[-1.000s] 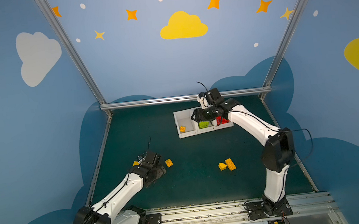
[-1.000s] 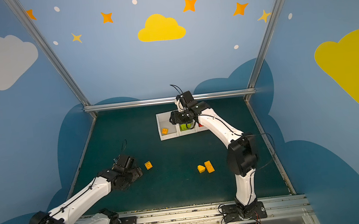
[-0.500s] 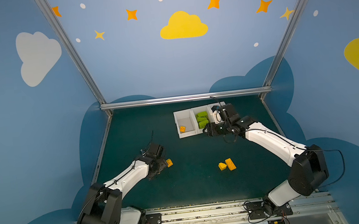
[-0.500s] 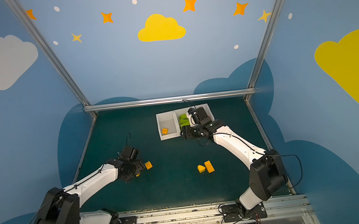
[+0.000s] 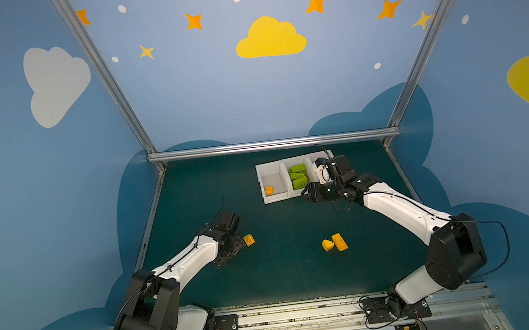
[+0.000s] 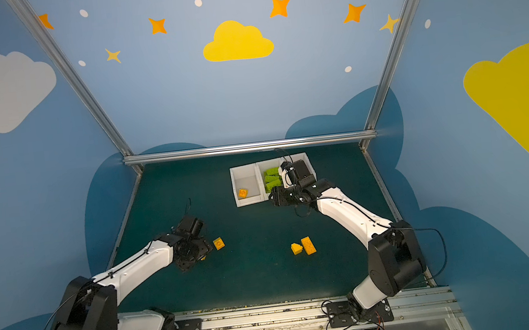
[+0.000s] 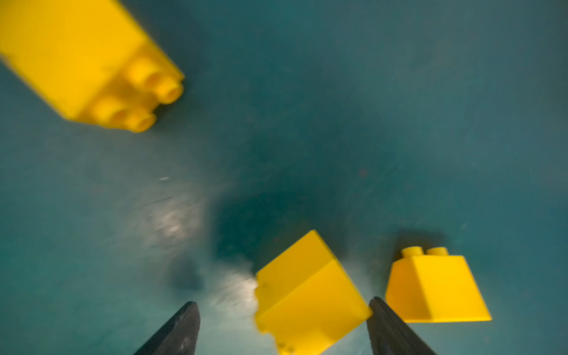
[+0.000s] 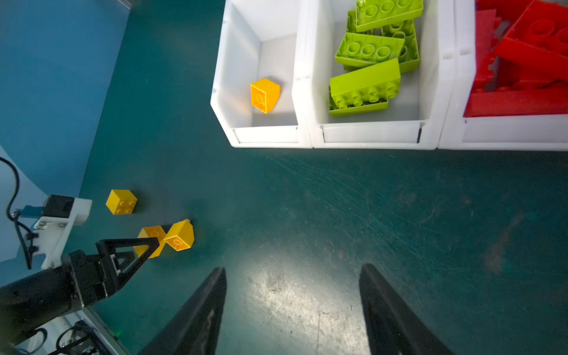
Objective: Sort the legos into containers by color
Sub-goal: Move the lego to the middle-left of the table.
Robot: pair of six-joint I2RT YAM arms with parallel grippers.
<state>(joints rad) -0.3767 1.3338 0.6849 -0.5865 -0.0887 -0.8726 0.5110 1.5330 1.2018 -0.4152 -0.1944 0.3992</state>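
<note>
Three white bins (image 8: 302,92) stand in a row, holding one yellow brick (image 8: 265,94), green bricks (image 8: 365,83) and red bricks (image 8: 522,61). Just in front of the bins, the right hand (image 8: 292,267) is empty, its fingers apart. Well in front of the bins, the left hand (image 7: 282,300) has its fingers apart around a loose yellow brick (image 7: 310,295) on the green surface (image 7: 368,123), a sloped yellow brick (image 7: 436,289) just beside it.

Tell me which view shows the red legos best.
The right wrist view: the red legos lie in the end bin, close and sharp, partly cut by the frame. In both top views the right arm covers that bin; no red shows. The left wrist view shows only yellow bricks.
</note>
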